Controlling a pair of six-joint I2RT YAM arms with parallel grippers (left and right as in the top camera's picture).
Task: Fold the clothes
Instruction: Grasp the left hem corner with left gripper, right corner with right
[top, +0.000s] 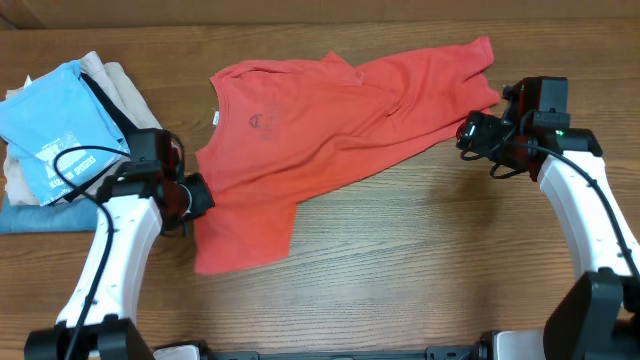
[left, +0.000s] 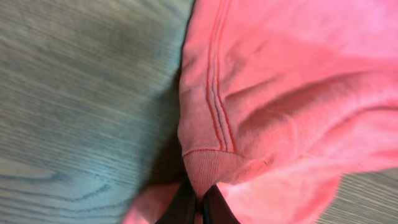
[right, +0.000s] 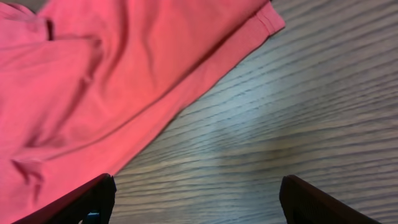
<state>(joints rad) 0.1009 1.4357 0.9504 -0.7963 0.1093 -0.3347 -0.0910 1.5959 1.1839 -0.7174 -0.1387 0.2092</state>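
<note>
Left fingers (left: 186, 208): two dark tips pressed together at the bottom of the left wrist view, with a fold of the T-shirt (left: 280, 93) pinched between them.
Left gripper (top: 197, 195): clamped on the T-shirt's shoulder, at the garment's left side, low over the wood.
Pinched spot: the shoulder seam with its double row of stitching, gathered into a small peak above the fingertips.
Right gripper (right: 198, 183): jaws spread wide and holding nothing, with bare wood between them. The shirt's edge lies just beside the finger at the view's left; whether they touch cannot be told.
Right gripper's place: seen from overhead, just beside the right end of the T-shirt.
T-shirt's place: coral red and crumpled across the middle of the table. The neck with its white tag is toward the left, a small dark graphic shows on the chest, one sleeve reaches toward the near edge, and the body runs to the upper right.
Table (top: 420, 260): brown wood grain.
Folded stack: at the far left, apart from the T-shirt, a light blue shirt (top: 55, 130) with white print lies over a beige garment (top: 115, 85), with a denim garment (top: 30, 218) at the bottom.
</note>
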